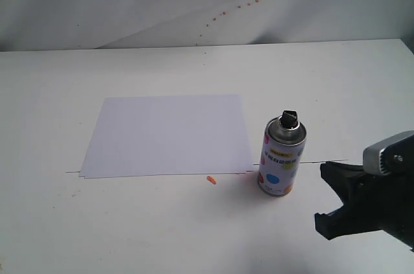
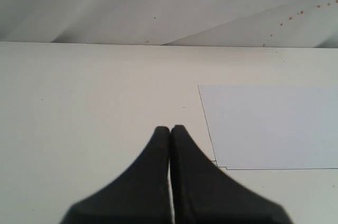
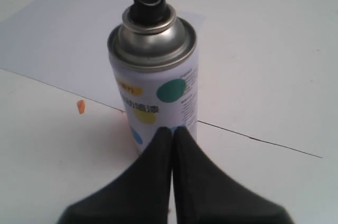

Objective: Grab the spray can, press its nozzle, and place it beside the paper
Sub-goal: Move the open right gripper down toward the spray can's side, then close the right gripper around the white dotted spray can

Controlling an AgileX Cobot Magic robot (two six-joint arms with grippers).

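white table [image 1: 129, 222], wrinkled backdrop [image 1: 129, 2] behind. spray can [image 1: 282, 156] upright just beside paper [image 1: 168, 135], black nozzle [image 1: 288, 119] on top, contents unseen. right gripper [image 3: 172, 131] near can, jaws pressed together. left gripper [image 2: 170, 129] over bare table, jaws likewise pressed together.

- Robot lab / test bench, prob. not a home.
- Bare white table [image 1: 52, 222], wrinkled white backdrop sheet [image 1: 129, 2] behind, w/ orange specks [image 1: 223, 13].
- Robot arm [image 1: 388, 156] w/ grey housing over table, on right.

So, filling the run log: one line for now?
white dotted spray can: upright beside flat white paper sheet; right fingers: shut, clear of can; left fingers: shut
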